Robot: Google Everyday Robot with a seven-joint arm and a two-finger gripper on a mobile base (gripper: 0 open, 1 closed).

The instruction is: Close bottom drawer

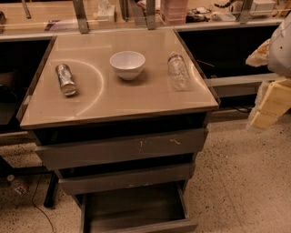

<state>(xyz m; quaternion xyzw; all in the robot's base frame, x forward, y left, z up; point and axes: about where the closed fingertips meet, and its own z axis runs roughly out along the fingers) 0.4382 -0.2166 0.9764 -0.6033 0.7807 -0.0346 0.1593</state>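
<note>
Hovering far R, prob. tool [269, 108]; bottom drawer [134, 207] pulled out.

Dim, amber-tinted light falls from overhead, laying pale curved glare streaks across the counter [113, 102] and a soft shadow under the bowl [127, 63]. The gaps beneath the counter's top and the bays [227, 50] on either side sink to near black. The gripper [272, 103], at the right edge beside the counter, catches the light pale yellow.

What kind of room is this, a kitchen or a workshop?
Probably a lab or workshop: a grey metal cabinet with its bottom drawer pulled open, a cluttered bench behind, speckled hard floor. The robot's gripper hangs at the right edge.
</note>
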